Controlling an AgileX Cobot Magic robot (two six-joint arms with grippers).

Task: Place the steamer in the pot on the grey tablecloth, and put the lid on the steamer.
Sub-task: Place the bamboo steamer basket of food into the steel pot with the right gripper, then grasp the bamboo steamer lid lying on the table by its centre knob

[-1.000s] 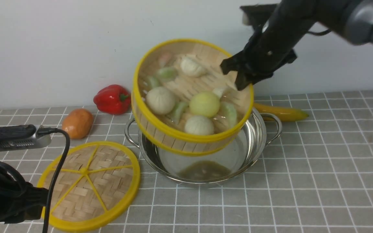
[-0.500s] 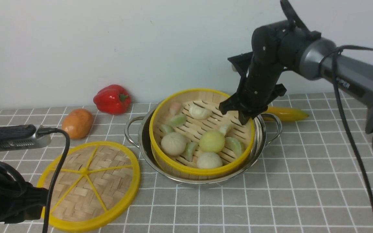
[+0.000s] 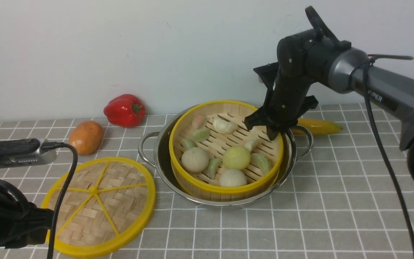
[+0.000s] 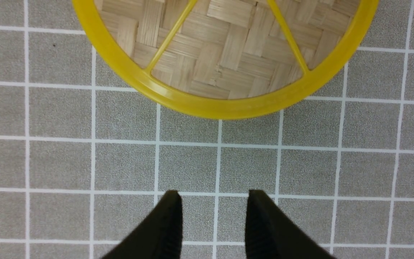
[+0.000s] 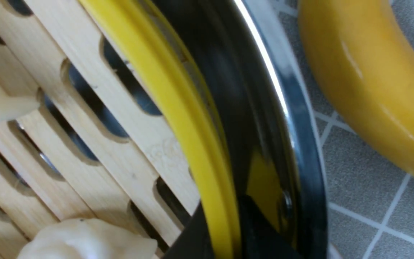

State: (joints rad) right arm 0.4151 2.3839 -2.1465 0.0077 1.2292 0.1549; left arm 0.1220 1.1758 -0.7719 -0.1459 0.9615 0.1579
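My right gripper [image 3: 272, 131] is closed on the far right part of the steamer's rim. In the right wrist view, 1 black finger lies inside the yellow rim and 1 outside it, both pressed against it.

The steamer [image 3: 228, 189] sits inside the pot [image 3: 161, 158], open side up and uncovered. A dark gap shows between its left wall and the pot's left wall. On its slatted floor lie 3 round buns [image 3: 194, 159] and several green and white dumplings [image 3: 200, 134].

The pot stands on the cloth [image 3: 336, 201] at mid-bench, nearer the far edge than the near one, with 1 wire handle toward each side edge.

The lid [image 3: 99, 205] lies flat on the cloth near the near left corner, just beside the pot's left handle and not touching it. Its spokes face up.

My left gripper [image 4: 214, 196] hangs over bare cloth by the near left corner, fingers spread and holding nothing. In the left wrist view its tips point at the lid's rim, near it and clear of it.

A banana [image 3: 316, 126] lies along the far edge, just behind the pot's right handle. A red pepper [image 3: 124, 109] sits at the far edge to the left of the pot. An orange-brown round vegetable [image 3: 86, 136] rests nearer the left edge, between the pepper and the lid.
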